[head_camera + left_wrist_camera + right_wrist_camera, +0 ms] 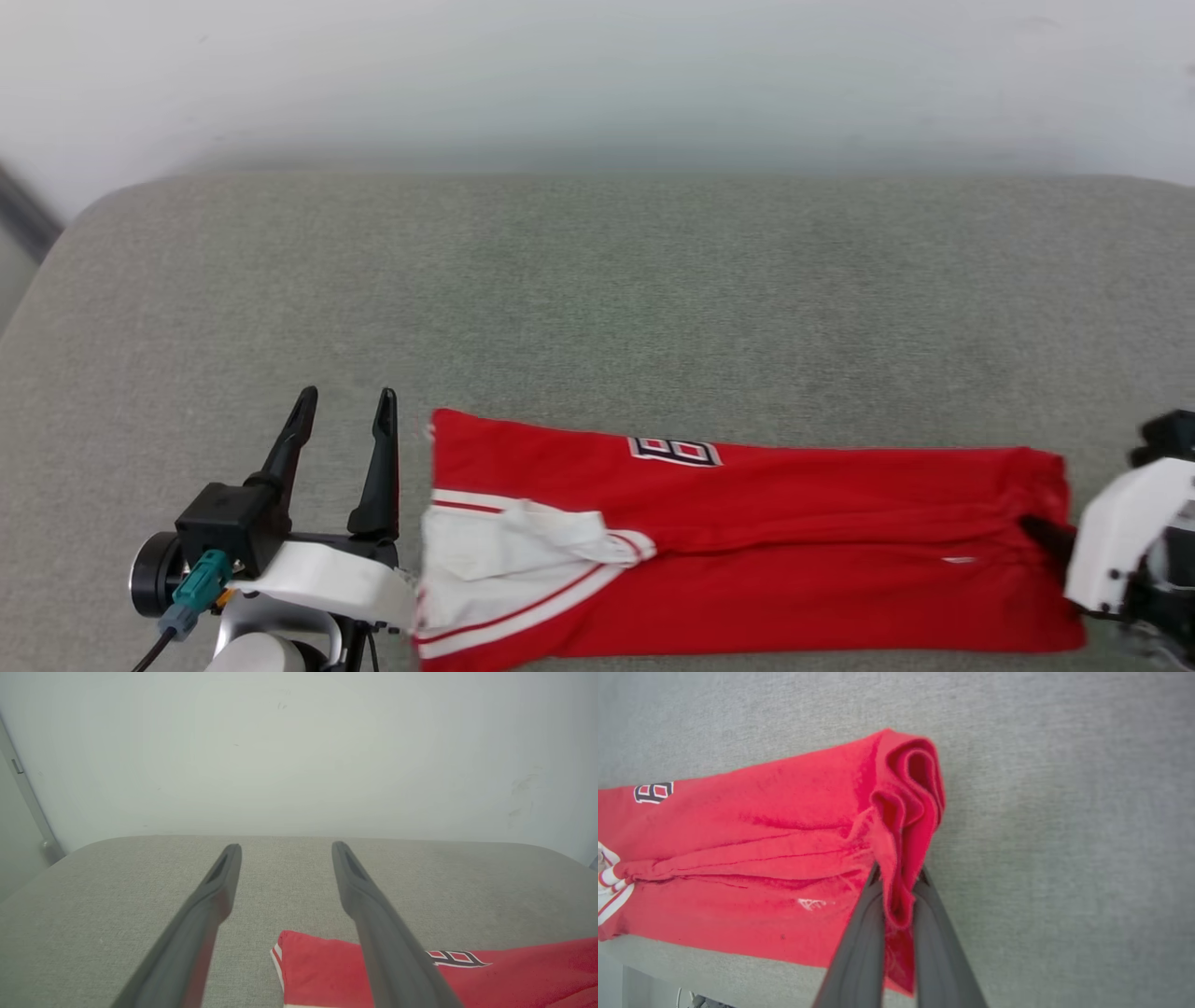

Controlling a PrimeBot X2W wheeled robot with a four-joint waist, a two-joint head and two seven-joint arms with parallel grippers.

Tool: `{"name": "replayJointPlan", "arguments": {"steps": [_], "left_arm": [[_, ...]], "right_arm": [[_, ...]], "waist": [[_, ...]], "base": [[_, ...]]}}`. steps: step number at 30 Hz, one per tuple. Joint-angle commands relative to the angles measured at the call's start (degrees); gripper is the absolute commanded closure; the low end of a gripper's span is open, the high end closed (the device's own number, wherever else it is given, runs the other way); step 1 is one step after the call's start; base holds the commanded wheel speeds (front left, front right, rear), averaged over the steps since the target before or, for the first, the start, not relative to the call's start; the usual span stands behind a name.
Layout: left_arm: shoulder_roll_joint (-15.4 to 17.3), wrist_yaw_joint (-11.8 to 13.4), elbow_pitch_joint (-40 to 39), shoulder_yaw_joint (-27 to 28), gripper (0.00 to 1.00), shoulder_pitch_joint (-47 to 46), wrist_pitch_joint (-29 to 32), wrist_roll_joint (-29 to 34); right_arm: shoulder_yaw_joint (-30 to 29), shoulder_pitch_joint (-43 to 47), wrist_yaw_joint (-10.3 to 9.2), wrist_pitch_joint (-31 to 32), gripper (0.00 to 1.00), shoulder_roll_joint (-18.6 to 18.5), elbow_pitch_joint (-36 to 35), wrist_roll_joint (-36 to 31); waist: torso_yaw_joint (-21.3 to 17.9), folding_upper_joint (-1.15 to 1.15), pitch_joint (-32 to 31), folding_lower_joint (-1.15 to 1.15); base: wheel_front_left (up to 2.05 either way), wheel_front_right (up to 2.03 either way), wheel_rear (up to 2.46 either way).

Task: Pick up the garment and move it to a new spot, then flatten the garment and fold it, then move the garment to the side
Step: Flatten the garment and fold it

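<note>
Gripping claw: the right gripper (899,873) is clenched on the hem end of the garment (794,551). Red cloth is pinched between its two dark fingers and bunches into rolled pleats (910,779) just past the tips.
Idle claw: the left gripper (345,401) is released, jaws spread wide with nothing between them. It sits just beside the garment's sleeve end, and I cannot tell whether its nearer finger touches the cloth edge.
Garment's place: it lies along the near edge of the grey padded surface (597,299) and runs from one gripper across to the other. The far part of the surface, up to the pale wall (597,75), is bare.
Garment's shape: a long narrow band of several layers. A white sleeve (485,551) with striped trim is turned in on top at the left end, and a lettered patch (674,452) sits by the far edge.
Done, as I judge it: the garment has been laid out and smoothed, and its sides look folded inward lengthwise, since the band is narrow and mostly flat.
In hand, as I judge it: the crosswise fold, starting from the pinched hem end.
Left to do: carry the hem over toward the sleeve end, press the fold flat, then move the folded garment to the side.
Risk: the pleats at the pinch could spoil a clean edge.
</note>
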Motion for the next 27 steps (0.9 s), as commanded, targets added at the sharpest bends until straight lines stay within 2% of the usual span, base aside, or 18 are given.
{"name": "replayJointPlan", "arguments": {"steps": [1,5,9,12,13,14,15,19,22,24,27], "left_arm": [[0.14,0.34,-0.30,0.10,0.00,0.69,0.09,0.29],[0.37,0.24,-0.40,0.01,0.00,0.90,0.16,0.15],[0.61,0.62,-0.73,0.05,0.00,1.28,0.22,0.11],[0.71,0.57,-0.71,-0.13,0.00,1.26,0.37,0.09],[0.71,0.51,-0.69,-0.21,0.00,1.14,0.44,0.07],[0.75,0.39,-0.64,-0.33,0.00,0.80,0.42,0.08],[0.71,0.31,-0.61,-0.52,0.00,0.55,0.56,0.13],[0.34,-0.16,-0.44,-1.44,0.00,-0.40,0.96,0.35],[0.07,-0.67,-0.13,-1.99,0.00,-0.89,1.15,0.31],[-0.07,-0.96,0.18,-2.35,0.00,-1.41,1.29,0.28],[-0.14,-1.21,0.40,-2.87,0.00,-1.76,1.38,0.40]], "right_arm": [[-1.86,0.90,-0.04,-0.15,1.00,-0.65,0.34,-0.36],[-9.26,1.57,-0.04,0.27,1.00,-0.86,0.34,-2.50],[-14.80,1.19,-0.03,2.17,1.00,1.65,-1.84,-2.58],[-17.39,0.86,-0.03,5.63,1.00,5.20,-3.06,-0.04],[-18.05,0.63,-0.03,7.50,1.00,6.71,-3.35,1.43],[-18.94,0.18,-0.03,11.42,1.00,9.87,-4.46,4.98],[-19.38,0.25,-0.03,13.16,1.00,10.89,-5.11,6.44],[-19.45,1.51,-0.03,18.93,1.00,14.34,-7.20,12.72],[-18.76,1.19,-0.03,22.25,1.00,15.34,-6.88,19.85],[-16.23,0.61,-0.03,22.72,1.00,15.52,-5.06,26.07],[-10.68,-0.73,-0.02,20.26,1.00,15.49,-2.72,32.90]], "waist": [[-0.82,0.00,-0.27,0.00],[-1.95,0.00,-0.42,0.00],[-3.06,0.00,-0.35,0.00],[-3.52,0.00,-0.32,0.00],[-3.59,0.00,-0.33,0.00],[-3.57,0.00,-0.41,0.00],[-3.40,0.00,-0.43,0.00],[-2.23,0.00,-0.60,0.00],[-1.23,0.00,-0.81,0.00],[-0.38,0.00,-0.82,0.00],[0.84,0.00,-0.76,0.00]], "base": [[0.00,0.00,0.00],[0.00,0.00,0.00],[0.00,0.00,0.00],[0.00,0.00,0.00],[0.00,0.00,0.00],[0.00,0.00,0.00],[0.00,0.00,0.00],[0.00,0.00,0.00],[0.00,0.00,0.00],[0.00,0.00,0.00],[0.00,0.00,0.00]]}}
